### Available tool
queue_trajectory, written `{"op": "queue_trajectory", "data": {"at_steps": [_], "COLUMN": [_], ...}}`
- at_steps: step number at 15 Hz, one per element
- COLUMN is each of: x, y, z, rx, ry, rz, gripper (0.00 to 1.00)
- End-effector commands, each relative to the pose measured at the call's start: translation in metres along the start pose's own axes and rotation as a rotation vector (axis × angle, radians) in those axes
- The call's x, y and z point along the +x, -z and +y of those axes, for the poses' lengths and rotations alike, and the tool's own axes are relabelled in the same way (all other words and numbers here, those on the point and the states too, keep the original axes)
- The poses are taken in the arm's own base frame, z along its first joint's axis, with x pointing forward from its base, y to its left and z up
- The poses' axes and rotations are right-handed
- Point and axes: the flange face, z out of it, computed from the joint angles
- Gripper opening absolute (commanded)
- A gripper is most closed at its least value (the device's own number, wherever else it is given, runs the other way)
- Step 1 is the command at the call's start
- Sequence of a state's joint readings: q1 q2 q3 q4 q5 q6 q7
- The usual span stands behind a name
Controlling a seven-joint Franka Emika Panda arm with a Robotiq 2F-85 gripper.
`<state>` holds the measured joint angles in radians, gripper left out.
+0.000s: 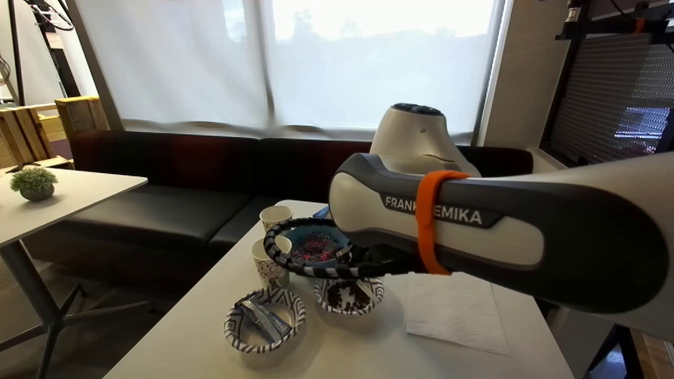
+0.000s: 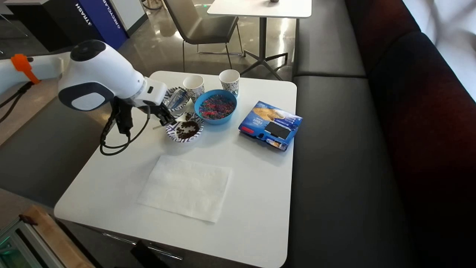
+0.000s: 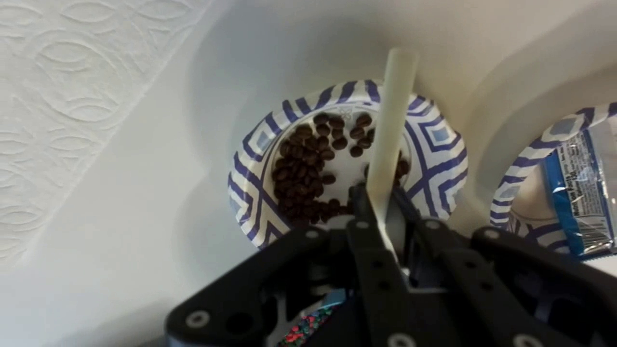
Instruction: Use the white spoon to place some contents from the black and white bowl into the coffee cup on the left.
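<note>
clamped on the spoon [image 3: 391, 125] now, pinching it in the gripper [image 3: 380, 200], right over the bean bowl [image 3: 253, 178]! poking the handle out past the rim; can't make out the tip. down below, spot dark beans [image 3: 301, 180]. look outward, find the packet bowl [image 1: 296, 308] just beside, loaded with packets [image 1: 264, 318], then the blue bowl [image 2: 219, 121] and, close to that, two cups [image 2: 194, 91]!
</note>
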<state>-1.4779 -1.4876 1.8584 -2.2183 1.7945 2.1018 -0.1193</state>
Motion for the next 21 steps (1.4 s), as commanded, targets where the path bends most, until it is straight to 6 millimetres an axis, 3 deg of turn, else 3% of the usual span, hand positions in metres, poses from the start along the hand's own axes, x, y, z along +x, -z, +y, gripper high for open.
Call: {"op": "queue_trajectory", "data": {"at_steps": [1,10,13,14,15,20,21], "x": [-0.002,0.018,0.025,0.020,0.020,0.021,0.021], "y": [0.013,0.042,0.042,0.045,0.045,0.046,0.046], "z": [0.000,-0.032,-0.046,-0.039,-0.041,-0.039,-0.039], "rx": [0.037,0.049,0.049,0.050,0.051,0.049,0.049], "ry": [-0.012,0.116,0.197,0.150,0.155,0.151,0.151], "rz": [0.040,0.066,0.040,0.080,0.080,0.080,0.080], "gripper": [0.03,0.03,0.03,0.03,0.14,0.14,0.03]}}
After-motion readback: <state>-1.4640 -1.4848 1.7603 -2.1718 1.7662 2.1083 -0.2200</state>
